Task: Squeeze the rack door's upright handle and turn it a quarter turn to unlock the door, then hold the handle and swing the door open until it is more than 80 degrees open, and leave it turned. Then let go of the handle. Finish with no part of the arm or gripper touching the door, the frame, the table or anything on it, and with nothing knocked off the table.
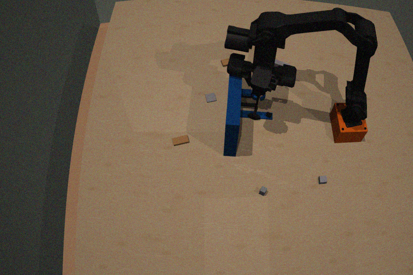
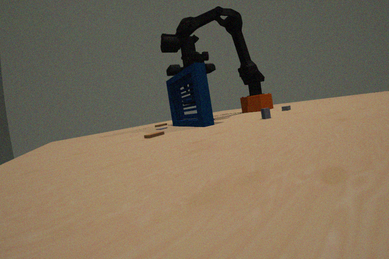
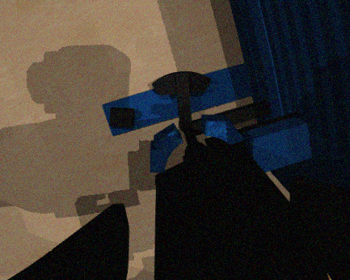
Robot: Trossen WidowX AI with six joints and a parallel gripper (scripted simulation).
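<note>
From above, the arm (image 1: 310,23) (image 2: 204,19) arches from its orange base (image 1: 347,137) (image 2: 257,102) to the blue rack (image 1: 233,105) (image 2: 204,99) (image 3: 304,61), its gripper (image 1: 261,72) (image 2: 192,69) pointing down with fingers apart and nothing clamped between them. The black handle assembly (image 1: 256,105) (image 3: 184,101) is on the base-facing side of the rack, beneath the gripper; whether the two touch cannot be told. The wrist view shows its rounded black end over a blue bar (image 1: 267,116) (image 3: 221,85), which bears a dark square knob (image 3: 122,117). The exterior view hides the handle behind the rack but shows what the top view does not: bright slots through the rack's upright panel (image 2: 176,102). Both outer views show two small grey blocks (image 1: 263,190) (image 1: 322,179) (image 2: 265,113) (image 2: 285,108) on the table (image 1: 150,215) (image 2: 188,202); beyond the rack lie a grey tile (image 1: 210,97) (image 2: 161,128) and two brown blocks (image 1: 180,140) (image 1: 225,62) (image 2: 154,134) (image 2: 161,125).
</note>
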